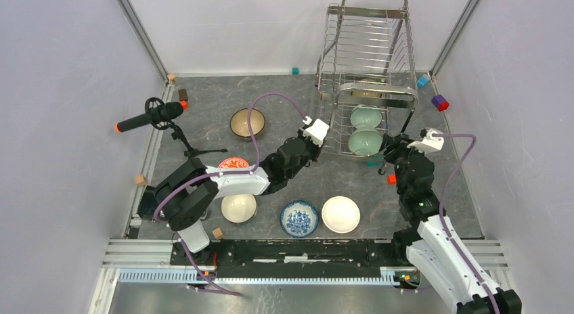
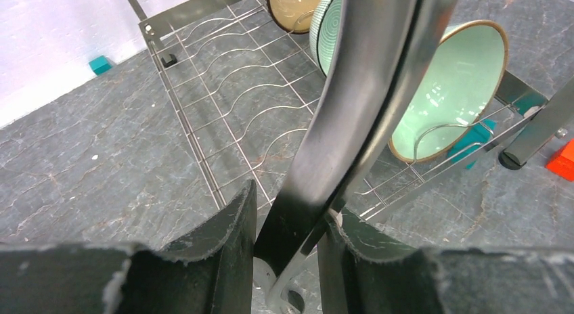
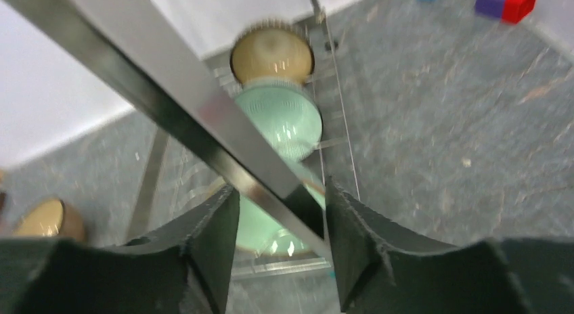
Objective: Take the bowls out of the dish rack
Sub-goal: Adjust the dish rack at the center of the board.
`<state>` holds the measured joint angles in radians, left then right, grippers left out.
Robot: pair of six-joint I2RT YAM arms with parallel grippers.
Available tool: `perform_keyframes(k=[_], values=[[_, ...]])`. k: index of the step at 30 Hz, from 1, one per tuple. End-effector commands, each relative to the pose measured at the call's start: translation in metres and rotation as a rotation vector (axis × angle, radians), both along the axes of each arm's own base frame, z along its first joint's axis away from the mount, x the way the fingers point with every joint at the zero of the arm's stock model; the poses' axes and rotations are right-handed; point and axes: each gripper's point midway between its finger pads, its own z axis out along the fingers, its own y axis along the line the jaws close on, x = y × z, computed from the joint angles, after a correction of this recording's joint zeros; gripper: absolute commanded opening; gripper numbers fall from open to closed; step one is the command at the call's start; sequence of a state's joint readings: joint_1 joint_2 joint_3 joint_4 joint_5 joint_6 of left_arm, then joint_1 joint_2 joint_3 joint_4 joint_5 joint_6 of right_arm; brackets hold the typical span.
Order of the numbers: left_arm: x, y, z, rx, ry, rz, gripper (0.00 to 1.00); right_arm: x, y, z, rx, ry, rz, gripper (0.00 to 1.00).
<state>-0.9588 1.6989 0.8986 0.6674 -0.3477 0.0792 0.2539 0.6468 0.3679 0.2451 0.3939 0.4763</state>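
Left tool (image 2: pixel 288 226) clamped around dish rack (image 2: pixel 365 91) tube, green bowl (image 2: pixel 453 84) beyond.

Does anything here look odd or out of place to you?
Yes. Both grippers sit on the dish rack's metal frame rather than on a bowl: the left gripper clamps a tube, and a flat bar runs through the right gripper. Two green bowls stand in the rack.
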Motion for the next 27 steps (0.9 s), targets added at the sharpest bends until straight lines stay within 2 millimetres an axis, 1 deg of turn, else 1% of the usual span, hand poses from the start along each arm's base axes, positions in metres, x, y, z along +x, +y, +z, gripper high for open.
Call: perform_keyframes(k=[1, 6, 10, 13, 15, 16, 17, 19, 20, 21, 24, 27], values=[[0.038, 0.034, 0.014, -0.143, 0.042, 0.187, 0.02, -0.014, 0.020, -0.048, 0.024, 0.190, 0.098, 0.61], [0.049, 0.045, 0.011, -0.128, 0.055, 0.183, 0.02, -0.020, 0.021, -0.042, 0.005, 0.200, 0.120, 0.82], [0.057, 0.054, 0.009, -0.117, 0.063, 0.192, 0.02, -0.027, 0.020, -0.035, -0.032, 0.203, 0.136, 0.96], [0.062, 0.060, 0.011, -0.110, 0.062, 0.204, 0.03, -0.033, 0.023, -0.026, -0.047, 0.185, 0.170, 0.98], [0.063, 0.065, 0.011, -0.112, 0.064, 0.214, 0.07, -0.039, 0.024, -0.020, -0.060, 0.172, 0.192, 0.98], [0.062, 0.066, 0.013, -0.122, 0.066, 0.217, 0.11, -0.042, 0.024, -0.019, -0.068, 0.171, 0.198, 0.98], [0.060, 0.069, 0.014, -0.132, 0.070, 0.219, 0.19, -0.045, 0.024, -0.017, -0.075, 0.164, 0.203, 0.98], [0.055, 0.068, 0.018, -0.150, 0.079, 0.203, 0.45, -0.050, 0.023, -0.014, -0.085, 0.154, 0.214, 0.98], [0.051, 0.069, 0.022, -0.162, 0.084, 0.195, 0.57, -0.053, 0.022, -0.012, -0.089, 0.150, 0.211, 0.98], [0.048, 0.070, 0.027, -0.176, 0.087, 0.189, 0.64, -0.055, 0.021, -0.012, -0.092, 0.149, 0.212, 0.98], [0.035, 0.078, 0.048, -0.240, 0.085, 0.185, 0.75, -0.062, 0.020, -0.010, -0.095, 0.146, 0.216, 0.98], [0.016, 0.084, 0.067, -0.283, 0.081, 0.165, 0.85, -0.066, 0.019, -0.008, -0.089, 0.141, 0.217, 0.98]])
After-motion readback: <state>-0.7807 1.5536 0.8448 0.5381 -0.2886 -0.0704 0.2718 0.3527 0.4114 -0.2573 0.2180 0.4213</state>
